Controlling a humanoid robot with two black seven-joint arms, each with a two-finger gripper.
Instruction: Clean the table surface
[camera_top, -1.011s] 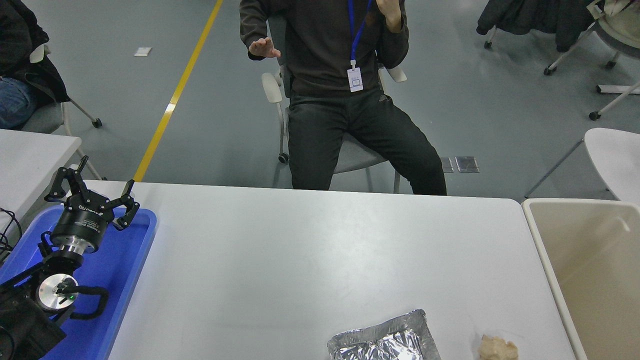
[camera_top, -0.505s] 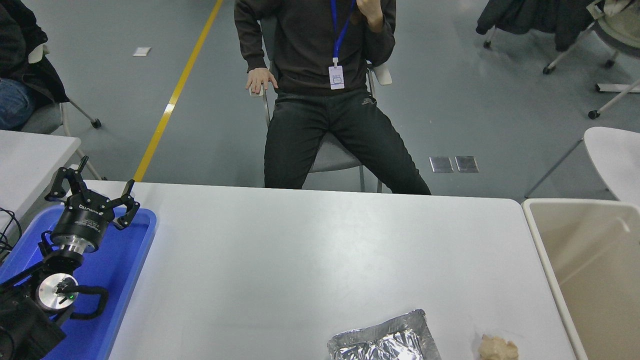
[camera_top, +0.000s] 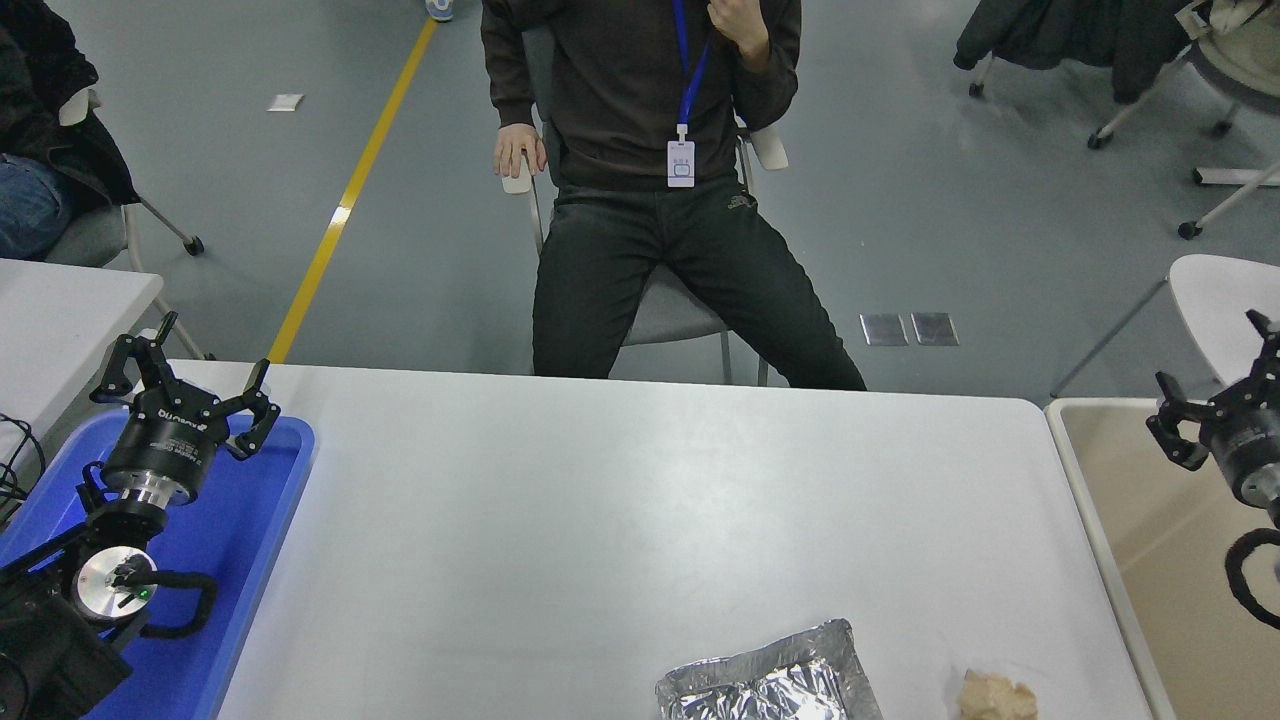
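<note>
The surface (camera_top: 620, 520) fills the middle and lower part of the view, a wide matte white-grey top with rounded far corners. Most of it is bare. At its near edge, right of centre, lies a crumpled foil sheet (camera_top: 770, 680), cut off by the bottom of the view. Near it to the right, apart from it, sits a small beige lump (camera_top: 995, 695) (what it is made of cannot be told).

The left hand (camera_top: 185, 385) hangs over the far end of a blue tray (camera_top: 270, 520) that lies on the surface's left end. Its fingers are spread wide and hold nothing. The arm behind it runs down to the lower left corner.

The right hand (camera_top: 1215, 400) comes in at the right edge, over a beige bin (camera_top: 1100, 500) that stands just beside the surface's right end. Its fingers are also spread wide, with nothing between them; part of it is cut off by the edge of the view.

Beyond the far edge a person (camera_top: 660, 200) in dark clothes sits on a chair (camera_top: 680, 310), facing the surface, with a blue lanyard and a badge on the chest. One hand rests on the chair's armrest, the other is raised near the chest. A yellow line (camera_top: 350, 190) runs across the grey floor to the left of the person.
</note>
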